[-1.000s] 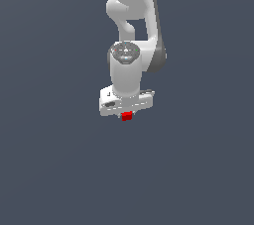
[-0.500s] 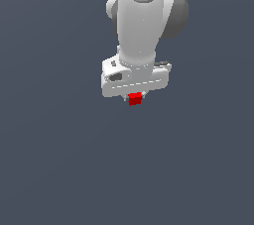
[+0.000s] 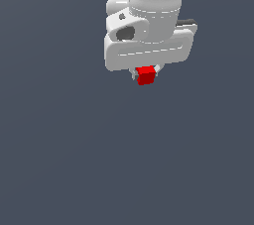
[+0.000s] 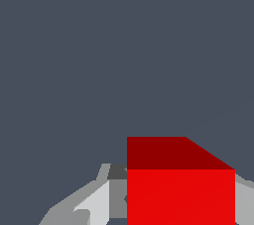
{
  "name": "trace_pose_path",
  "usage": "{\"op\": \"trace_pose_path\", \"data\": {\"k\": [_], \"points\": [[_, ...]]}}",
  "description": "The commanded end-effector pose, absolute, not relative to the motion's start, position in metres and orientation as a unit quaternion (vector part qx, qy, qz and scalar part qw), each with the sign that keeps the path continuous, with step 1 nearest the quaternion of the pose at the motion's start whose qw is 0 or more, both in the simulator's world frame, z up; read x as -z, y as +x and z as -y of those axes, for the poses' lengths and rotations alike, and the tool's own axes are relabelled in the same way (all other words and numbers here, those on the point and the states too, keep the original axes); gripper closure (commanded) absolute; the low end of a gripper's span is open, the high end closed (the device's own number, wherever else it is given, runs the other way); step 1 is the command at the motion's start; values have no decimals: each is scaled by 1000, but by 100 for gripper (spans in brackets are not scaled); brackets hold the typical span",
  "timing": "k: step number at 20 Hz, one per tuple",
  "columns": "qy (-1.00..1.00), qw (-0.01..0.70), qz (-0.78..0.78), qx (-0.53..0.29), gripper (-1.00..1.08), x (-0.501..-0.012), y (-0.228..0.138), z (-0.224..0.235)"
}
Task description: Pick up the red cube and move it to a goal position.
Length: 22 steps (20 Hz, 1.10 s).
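The red cube is a small bright-red block held just under the white hand of the arm, in the upper middle of the exterior view. My gripper is shut on it, with short grey fingertips showing on either side. In the wrist view the red cube fills the space between the grey fingers, its darker face showing above the bright one. No goal marker shows in either view.
A plain dark grey-blue surface fills the rest of both views. The bulky white wrist and hand hang above the cube.
The arm with the cube in its grip has come closer to the exterior camera and looms larger. The cube has shifted slightly toward the exterior view's right and up in the picture.
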<state>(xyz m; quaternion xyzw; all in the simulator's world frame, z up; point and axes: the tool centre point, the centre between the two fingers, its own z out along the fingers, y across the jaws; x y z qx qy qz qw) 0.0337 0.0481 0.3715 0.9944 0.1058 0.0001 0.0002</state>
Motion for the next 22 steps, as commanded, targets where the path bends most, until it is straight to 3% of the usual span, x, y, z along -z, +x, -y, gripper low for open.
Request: {"op": "trace_pose_path", "data": {"k": [1,10,22], "points": [[994,0,-106,0,108,-395,35,-53],[994,0,-105,0,108,-446,41,-65],[994,0,-105,0,108,-464,45,-69]]}}
